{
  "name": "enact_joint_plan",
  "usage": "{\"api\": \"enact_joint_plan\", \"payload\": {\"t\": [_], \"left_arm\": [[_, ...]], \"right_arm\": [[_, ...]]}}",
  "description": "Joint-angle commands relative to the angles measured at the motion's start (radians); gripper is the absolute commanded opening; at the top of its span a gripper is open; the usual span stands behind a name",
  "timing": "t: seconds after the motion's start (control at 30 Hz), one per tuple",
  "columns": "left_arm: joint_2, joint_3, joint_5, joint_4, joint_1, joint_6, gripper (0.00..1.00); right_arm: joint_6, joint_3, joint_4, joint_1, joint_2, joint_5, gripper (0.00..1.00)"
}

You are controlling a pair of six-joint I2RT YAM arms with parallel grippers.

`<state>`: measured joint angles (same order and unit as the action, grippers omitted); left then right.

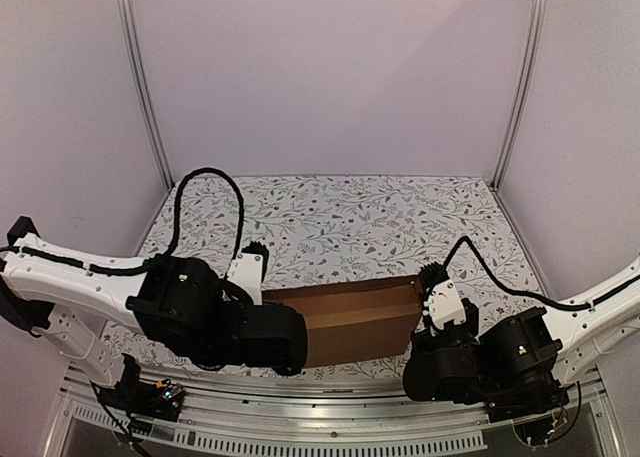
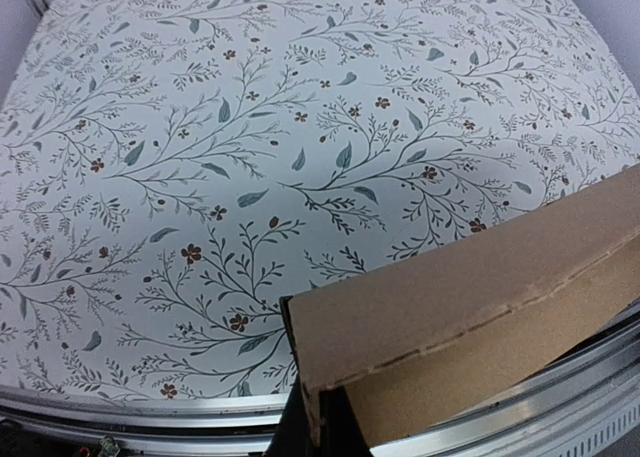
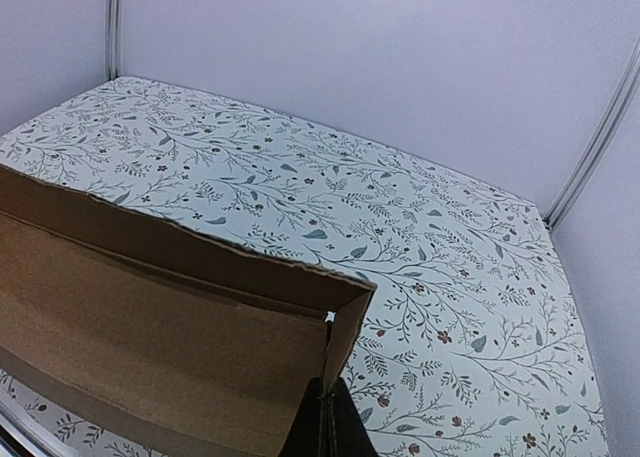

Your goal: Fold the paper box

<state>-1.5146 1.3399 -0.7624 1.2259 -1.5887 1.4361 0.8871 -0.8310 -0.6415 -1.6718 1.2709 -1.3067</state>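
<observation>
I pinch both ends of the long brown cardboard paper box (image 1: 350, 317).
My left pincer (image 2: 312, 425) is squeezed tight on the thin wall at the left end. My right pincer (image 3: 325, 422) is squeezed tight on the wall at the right end. The paper box is held up over the near edge of the white table with little leaves and flowers (image 1: 350, 217), between my two arms. I think both hands should move together, slow and even, so the walls bend on their lines and do not tear.
</observation>
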Motion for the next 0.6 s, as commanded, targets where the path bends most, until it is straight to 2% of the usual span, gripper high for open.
{"api": "enact_joint_plan", "payload": {"t": [0.0, 0.57], "left_arm": [[-0.005, -0.016, 0.089, 0.091, -0.025, 0.007, 0.0], [0.001, 0.002, 0.072, 0.183, -0.025, 0.043, 0.0]], "right_arm": [[0.015, -0.014, 0.008, -0.013, 0.013, 0.023, 0.0], [0.011, -0.016, 0.008, -0.014, 0.013, 0.018, 0.0]]}}
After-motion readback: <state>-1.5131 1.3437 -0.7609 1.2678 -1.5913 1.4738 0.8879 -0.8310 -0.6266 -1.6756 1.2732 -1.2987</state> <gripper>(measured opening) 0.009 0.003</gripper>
